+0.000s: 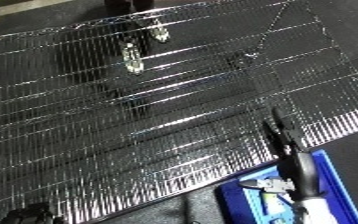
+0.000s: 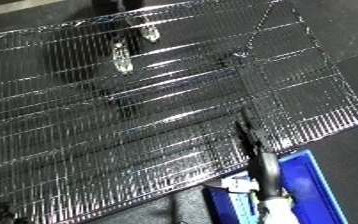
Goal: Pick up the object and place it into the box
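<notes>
The fingers of the right hand are straight and close together, holding nothing. They point up and away from the robot, over the near right edge of the bench. The hand is seen edge-on as a thin black shape. Its white and silver forearm comes up from the lower edge of the view, passing over the blue bin.

The bench top is a shiny wire grid running diagonally across the view, with dark floor showing beyond it on the right. The bin stands just beside the bench's near right edge, lower than the grid. Only its blue rim and part of its inside show, and the wrist covers much of that inside, so I cannot tell what lies in it.

Two pale oblong shapes show at the far side of the bench, well apart from the hand. One is nearer and the other is close to the far edge. They are the shoes of a person standing there.

A dark shape at the lower left corner may be the left hand, but I cannot tell how it is held
</notes>
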`<state>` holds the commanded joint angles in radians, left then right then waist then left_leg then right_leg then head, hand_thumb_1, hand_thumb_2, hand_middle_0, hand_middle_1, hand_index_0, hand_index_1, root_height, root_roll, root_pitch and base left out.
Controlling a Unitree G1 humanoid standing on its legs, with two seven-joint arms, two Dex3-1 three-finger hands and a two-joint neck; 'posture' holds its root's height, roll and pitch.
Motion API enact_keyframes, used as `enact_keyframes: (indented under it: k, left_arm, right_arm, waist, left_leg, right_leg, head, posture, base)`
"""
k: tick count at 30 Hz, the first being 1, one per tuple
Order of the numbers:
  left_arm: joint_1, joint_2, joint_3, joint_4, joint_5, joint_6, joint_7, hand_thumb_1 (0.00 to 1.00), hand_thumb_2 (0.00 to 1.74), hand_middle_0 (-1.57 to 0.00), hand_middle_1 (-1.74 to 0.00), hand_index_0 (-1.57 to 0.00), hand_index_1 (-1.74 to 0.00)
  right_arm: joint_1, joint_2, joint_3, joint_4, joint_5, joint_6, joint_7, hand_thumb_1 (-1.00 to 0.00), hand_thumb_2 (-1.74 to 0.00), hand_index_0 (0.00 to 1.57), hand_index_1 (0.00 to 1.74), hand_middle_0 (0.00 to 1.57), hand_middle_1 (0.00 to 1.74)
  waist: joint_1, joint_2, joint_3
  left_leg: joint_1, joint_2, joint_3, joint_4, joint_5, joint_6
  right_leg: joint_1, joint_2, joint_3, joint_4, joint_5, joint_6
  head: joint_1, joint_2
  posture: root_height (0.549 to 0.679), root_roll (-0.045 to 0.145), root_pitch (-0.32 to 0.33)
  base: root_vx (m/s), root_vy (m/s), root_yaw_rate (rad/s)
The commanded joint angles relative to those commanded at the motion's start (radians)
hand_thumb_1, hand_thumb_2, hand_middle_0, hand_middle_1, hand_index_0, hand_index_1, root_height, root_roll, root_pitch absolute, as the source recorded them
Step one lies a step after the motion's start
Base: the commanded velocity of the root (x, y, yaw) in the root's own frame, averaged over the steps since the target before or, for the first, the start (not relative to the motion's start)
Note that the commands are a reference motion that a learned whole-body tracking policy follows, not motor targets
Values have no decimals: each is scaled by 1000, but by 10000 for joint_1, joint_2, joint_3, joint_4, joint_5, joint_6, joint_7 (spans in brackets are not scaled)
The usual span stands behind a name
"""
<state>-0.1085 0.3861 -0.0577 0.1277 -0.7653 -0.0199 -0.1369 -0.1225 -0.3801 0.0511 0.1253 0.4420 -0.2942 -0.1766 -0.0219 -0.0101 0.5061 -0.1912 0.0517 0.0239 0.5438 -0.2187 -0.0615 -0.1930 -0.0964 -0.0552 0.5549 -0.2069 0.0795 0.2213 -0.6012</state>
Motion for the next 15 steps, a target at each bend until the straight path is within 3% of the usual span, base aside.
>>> enact_keyframes:
  k: [15]
  left_arm:
    - [82, 22, 73, -4, 31, 51, -105, 1000, 1740, -1570, -1740, -1570, -1740]
  right_arm:
    - [98, 23, -4, 92, -418, 75, -308, 0, 0, 0, 0, 0, 0]
  waist:
    - [-31, -15, 14]
  left_leg:
    - [0, 20, 36, -2, -37, -8]
  right_leg:
    - [-56, -40, 17, -6, 19, 68]
  head:
    - [59, -134]
  posture:
    - [662, 35, -94]
  base:
    - [4, -3, -8]
